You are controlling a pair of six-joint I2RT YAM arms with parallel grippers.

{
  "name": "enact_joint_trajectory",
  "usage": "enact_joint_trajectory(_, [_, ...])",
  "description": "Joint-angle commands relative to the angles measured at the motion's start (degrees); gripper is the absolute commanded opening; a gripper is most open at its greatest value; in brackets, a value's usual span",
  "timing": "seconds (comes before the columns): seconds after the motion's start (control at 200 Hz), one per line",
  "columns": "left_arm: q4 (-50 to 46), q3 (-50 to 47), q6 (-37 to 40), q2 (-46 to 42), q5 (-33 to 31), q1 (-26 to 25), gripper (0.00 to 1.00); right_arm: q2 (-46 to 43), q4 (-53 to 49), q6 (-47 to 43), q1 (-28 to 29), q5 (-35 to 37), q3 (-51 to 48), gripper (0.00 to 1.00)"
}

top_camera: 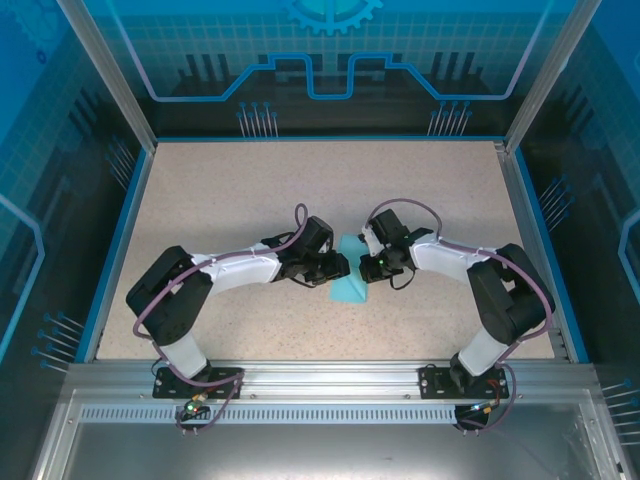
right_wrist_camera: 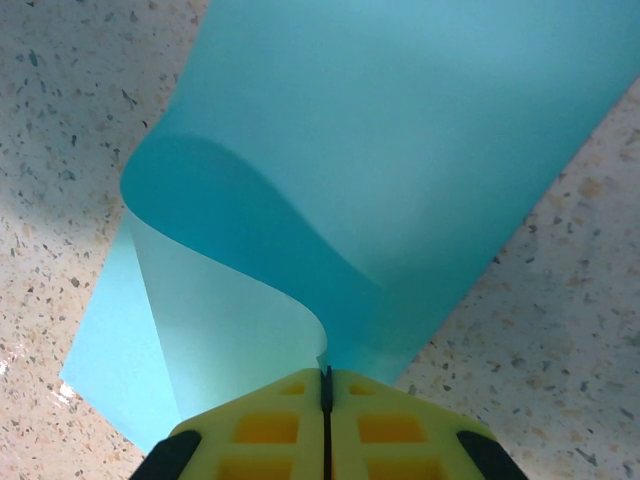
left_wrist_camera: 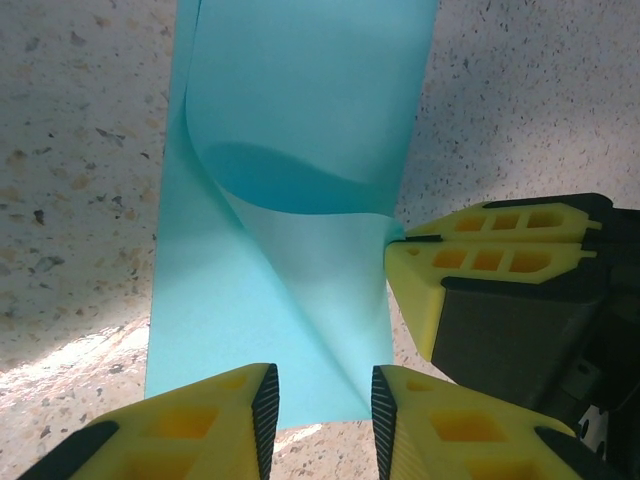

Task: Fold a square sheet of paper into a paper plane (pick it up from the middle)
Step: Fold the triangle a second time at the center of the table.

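The near end of the square sheet of paper [top_camera: 349, 292] sticks out toward the arm bases at the middle of the speckled surface [top_camera: 250, 180]. It now lies as a narrow turquoise strip. Its long axis runs from near to far, leaning only slightly, and no pointed nose has been formed.

Just beyond that end, the two arms meet over the strip from either side. The left end effector [left_wrist_camera: 320, 400] stands over the left long edge, its jaws parted to a narrow gap with no grip on the paper visible. The right end effector [right_wrist_camera: 325, 385] is closed tight, pinching one long edge of the top layer. Its yellow fingers [left_wrist_camera: 480, 265] are flat together at the strip's side. From that pinch the layer lifts off the surface and curls over in a soft roll, showing its paler underside.

Farther on, the rest of the strip lies flat and reaches away toward the back wall.
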Motion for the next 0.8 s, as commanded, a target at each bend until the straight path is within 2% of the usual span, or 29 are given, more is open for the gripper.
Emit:
enact_joint_trajectory(0.0, [0.46, 0.11, -0.46, 0.99, -0.61, -0.43, 0.33, -0.06, -1.09, 0.79, -0.99, -0.15, 0.27, 0.07])
enact_joint_trajectory(0.795, [-0.35, 0.84, -0.13, 1.69, -0.07, -0.71, 0.33, 0.36, 0.12, 2.68, -1.02, 0.42, -2.75, 0.08])
